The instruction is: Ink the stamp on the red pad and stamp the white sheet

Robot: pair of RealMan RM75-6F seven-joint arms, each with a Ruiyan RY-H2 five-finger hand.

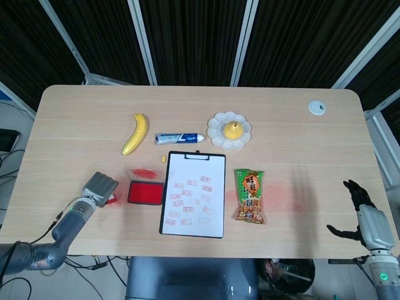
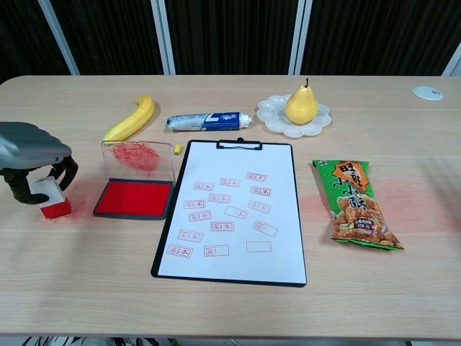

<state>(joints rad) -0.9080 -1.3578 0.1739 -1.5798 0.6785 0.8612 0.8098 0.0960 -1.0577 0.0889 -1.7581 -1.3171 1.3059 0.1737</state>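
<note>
At the table's left, my left hand (image 2: 32, 155) curls over the stamp (image 2: 47, 196), a white block with a red base that stands on the wood. Thumb and fingers close in on both its sides. In the head view the same hand (image 1: 99, 187) covers most of the stamp. The red pad (image 2: 133, 198) lies open just right of it, its clear lid upright and smeared with ink. The white sheet (image 2: 234, 209) on a black clipboard carries several red prints. My right hand (image 1: 362, 215) hovers over the table's front right corner, fingers spread and holding nothing.
A banana (image 2: 131, 119), a toothpaste tube (image 2: 207, 120) and a pear (image 2: 301, 106) on a white plate (image 2: 270, 112) line the far side. A snack bag (image 2: 356, 203) lies right of the clipboard. A white disc (image 2: 428, 92) sits at the far right corner.
</note>
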